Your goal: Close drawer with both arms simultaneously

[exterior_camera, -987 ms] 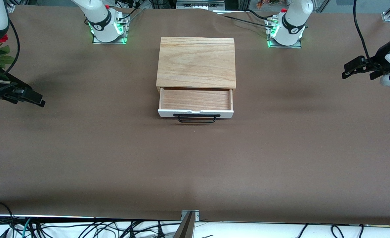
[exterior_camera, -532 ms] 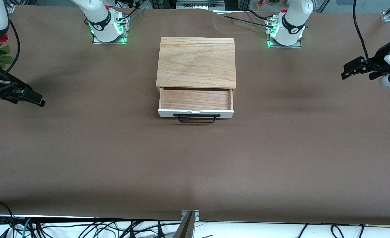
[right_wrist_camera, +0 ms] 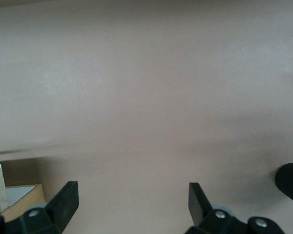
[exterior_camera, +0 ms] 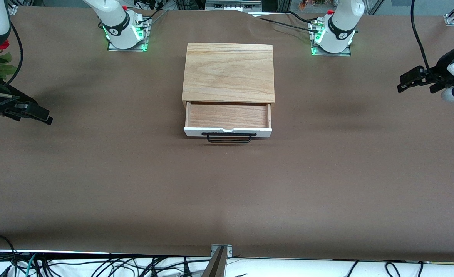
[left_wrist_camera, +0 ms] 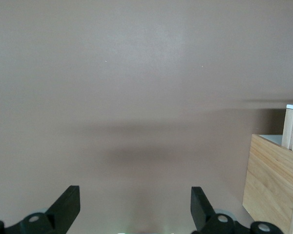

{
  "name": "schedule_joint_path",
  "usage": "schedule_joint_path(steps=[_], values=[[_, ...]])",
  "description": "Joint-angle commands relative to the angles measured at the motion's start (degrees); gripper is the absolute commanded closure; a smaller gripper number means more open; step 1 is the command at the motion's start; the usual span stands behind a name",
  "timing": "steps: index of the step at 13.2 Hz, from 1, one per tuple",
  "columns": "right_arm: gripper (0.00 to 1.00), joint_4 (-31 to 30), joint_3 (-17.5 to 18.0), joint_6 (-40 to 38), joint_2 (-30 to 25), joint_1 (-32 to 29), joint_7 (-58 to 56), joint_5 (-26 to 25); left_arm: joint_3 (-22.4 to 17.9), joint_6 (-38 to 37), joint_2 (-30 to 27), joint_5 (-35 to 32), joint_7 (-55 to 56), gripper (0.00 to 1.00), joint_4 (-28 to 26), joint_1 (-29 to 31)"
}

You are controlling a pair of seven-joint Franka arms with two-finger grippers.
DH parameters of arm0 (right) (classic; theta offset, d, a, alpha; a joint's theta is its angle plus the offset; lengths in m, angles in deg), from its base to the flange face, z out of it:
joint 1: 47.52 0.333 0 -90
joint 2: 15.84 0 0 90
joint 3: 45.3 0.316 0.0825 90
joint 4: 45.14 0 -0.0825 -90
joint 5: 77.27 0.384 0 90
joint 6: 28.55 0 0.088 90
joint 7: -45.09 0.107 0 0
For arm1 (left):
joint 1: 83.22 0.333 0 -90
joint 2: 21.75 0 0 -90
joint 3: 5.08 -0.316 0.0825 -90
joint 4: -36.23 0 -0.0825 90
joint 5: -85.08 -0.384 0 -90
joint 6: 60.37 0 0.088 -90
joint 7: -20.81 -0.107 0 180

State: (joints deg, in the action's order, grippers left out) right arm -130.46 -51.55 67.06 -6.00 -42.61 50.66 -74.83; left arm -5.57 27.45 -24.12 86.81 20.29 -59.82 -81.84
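Drawer: the shallow light-wood drawer with white front panel (exterior_camera: 227, 132) is seen pulled out of the oak box (exterior_camera: 228, 73).
Left gripper (exterior_camera: 404, 83): held spread wide over the brown table (exterior_camera: 327, 173).
Right gripper (exterior_camera: 44, 116): likewise held spread.

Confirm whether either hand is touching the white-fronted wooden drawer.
No: the light-wood drawer with white front sits open, both hands far off at the table's ends.

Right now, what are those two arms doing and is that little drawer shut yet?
Left gripper and right gripper open, empty, over bare brown table at its ends. Shallow light-wood drawer with white front pulled out of oak box, untouched. Nothing in the way.

Bare table (exterior_camera: 327, 173) around open drawer (exterior_camera: 227, 121)
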Motion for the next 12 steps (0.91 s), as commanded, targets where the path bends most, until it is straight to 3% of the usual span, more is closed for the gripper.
schedule_joint_path(steps=[1,8,12], values=[[0.0,0.76,0.54,-0.69,0.09,-0.6,-0.82,-0.51,0.4,0.07,0.0,-0.59,-1.06,0.0,0.26,0.38],[0.0,0.76,0.8,-0.07,1.49,-0.25,-0.21,-0.07,0.4,0.07,0.0,-0.5,-1.06,0.0,0.17,0.38],[0.0,0.76,1.07,4.74,4.56,4.13,0.67,1.16,0.49,0.33,1.48,0.46,-0.89,0.0,0.26,0.38]])
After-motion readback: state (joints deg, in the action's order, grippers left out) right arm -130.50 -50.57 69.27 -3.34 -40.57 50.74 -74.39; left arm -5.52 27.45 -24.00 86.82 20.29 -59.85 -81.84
